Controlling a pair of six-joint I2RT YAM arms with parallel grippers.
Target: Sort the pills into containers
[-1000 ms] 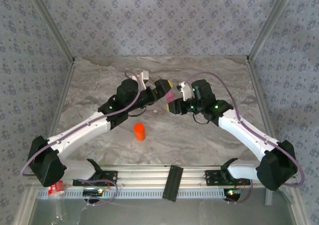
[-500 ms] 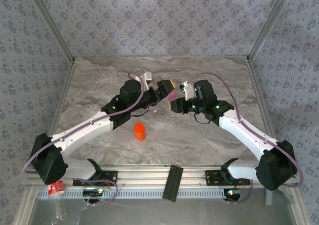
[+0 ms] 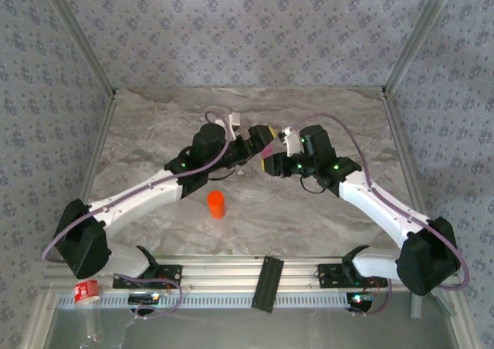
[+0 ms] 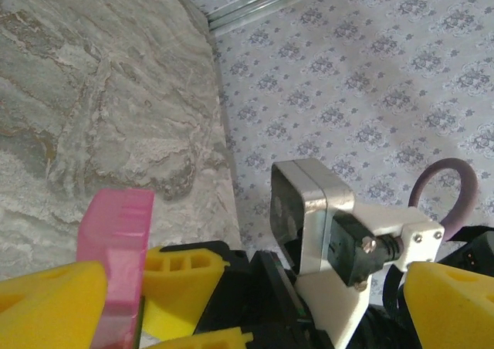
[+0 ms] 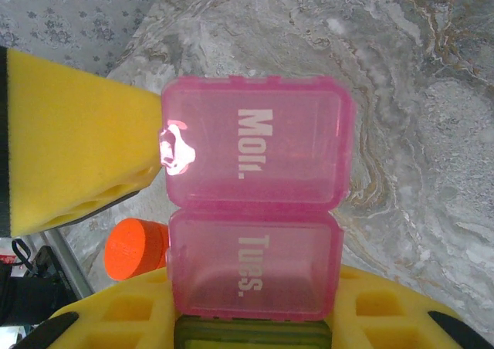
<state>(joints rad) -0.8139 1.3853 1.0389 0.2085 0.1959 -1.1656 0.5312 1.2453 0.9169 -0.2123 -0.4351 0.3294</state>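
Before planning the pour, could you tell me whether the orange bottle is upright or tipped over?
Upright: in the top external view the orange bottle stands on end on the table, round top up.

Robot lab test cell, patterned walls (image 3: pixel 247 32), aluminium frame (image 3: pixel 81 42), marble-look tabletop (image 3: pixel 154 121)

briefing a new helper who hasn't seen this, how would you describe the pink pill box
Toward the middle of the grey marbled table, the right gripper pinches a translucent pink plastic pill box, its joined compartments lettered Mon. and Tues. Unlike the bright orange cylindrical bottle nearby, it is boxy and see-through.
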